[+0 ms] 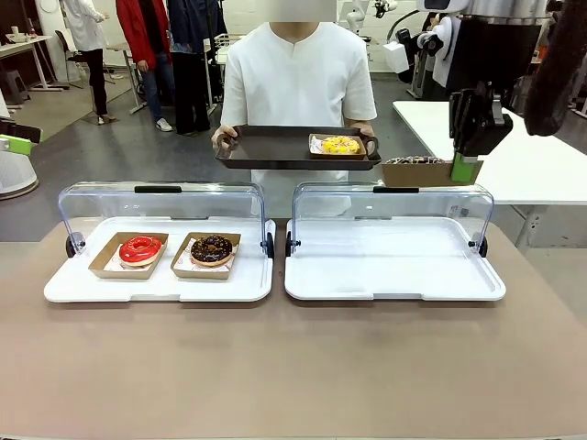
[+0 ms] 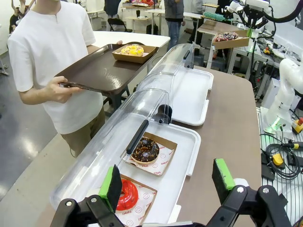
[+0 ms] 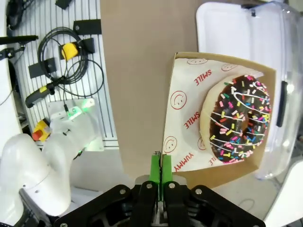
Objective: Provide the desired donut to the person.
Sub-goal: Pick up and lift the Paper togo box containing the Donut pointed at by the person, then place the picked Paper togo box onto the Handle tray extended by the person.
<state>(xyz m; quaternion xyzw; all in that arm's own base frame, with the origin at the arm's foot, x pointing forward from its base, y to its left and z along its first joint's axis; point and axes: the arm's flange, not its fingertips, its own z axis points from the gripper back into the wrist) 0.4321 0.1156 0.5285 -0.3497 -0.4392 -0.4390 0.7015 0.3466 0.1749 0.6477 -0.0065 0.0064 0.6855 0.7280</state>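
My left gripper (image 2: pixel 166 178): black links, silver screws (image 2: pixel 236 189), green pads (image 2: pixel 222 172) | right gripper (image 3: pixel 158 166): same | my right arm (image 3: pixel 28 175): white, rounded.

Desk (image 1: pixel 293 367): tan-brown matte top, runs full width in front view. Two white trays on it, side by side toward far edge, narrow gap btwn them. L tray (image 1: pixel 160 289) & R tray (image 1: pixel 394 289) are same type: rounded corners, raised rim, flat on desk. Each has a clear domed lid swung open to far side, standing up behind tray: L lid (image 1: pixel 160 206), R lid (image 1: pixel 394 209). Black hinge knobs (image 1: pixel 72 245) at lid ends, black handle strip (image 1: pixel 158 190) along top of each lid.
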